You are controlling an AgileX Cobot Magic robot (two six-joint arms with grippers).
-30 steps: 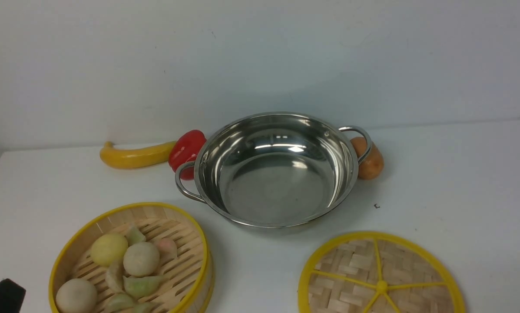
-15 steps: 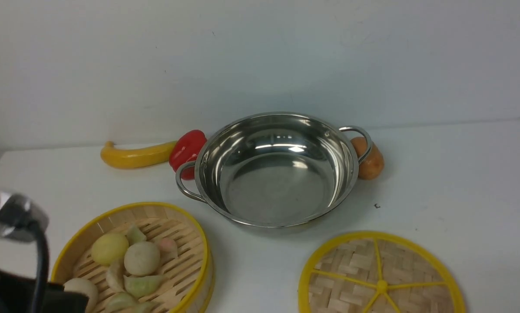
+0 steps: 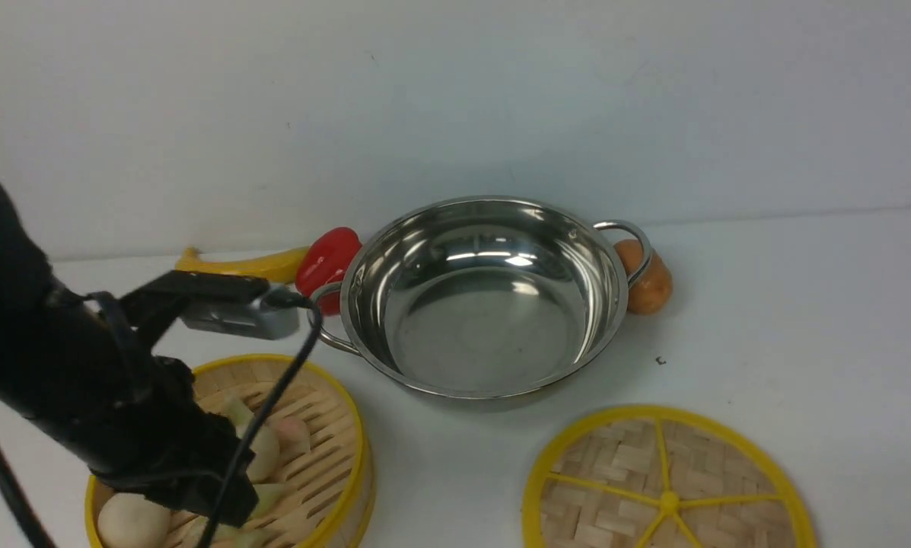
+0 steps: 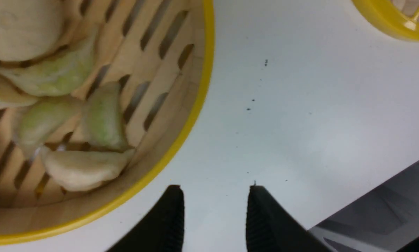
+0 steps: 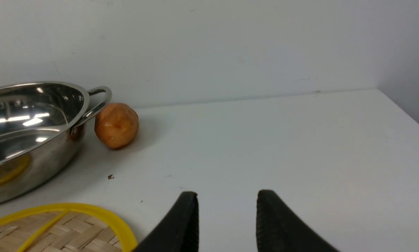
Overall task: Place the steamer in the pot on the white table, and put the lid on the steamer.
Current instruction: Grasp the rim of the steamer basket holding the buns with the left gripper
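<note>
The steamer [image 3: 314, 426] with pale buns and dumplings stands at the front left of the white table [image 3: 805, 327]. My left arm [image 3: 59, 358] reaches over it and hides much of its left side. In the left wrist view my left gripper [image 4: 214, 190] is open and empty, over bare table just outside the steamer's yellow rim [image 4: 195, 112]. The empty steel pot [image 3: 485, 297] sits mid-table. The woven lid [image 3: 668, 487] lies flat at the front right. My right gripper [image 5: 227, 194] is open and empty, low over the table beside the lid [image 5: 55, 227].
A yellow banana [image 3: 250, 266] and a red pepper [image 3: 326, 259] lie behind the pot's left handle. A brown potato [image 3: 649, 281] touches its right handle. A white wall closes the back. The table's right edge [image 5: 405, 115] shows in the right wrist view.
My left arm has swung in from the lower left corner and now reaches over the steamer. The pot, lid and steamer have not moved.
</note>
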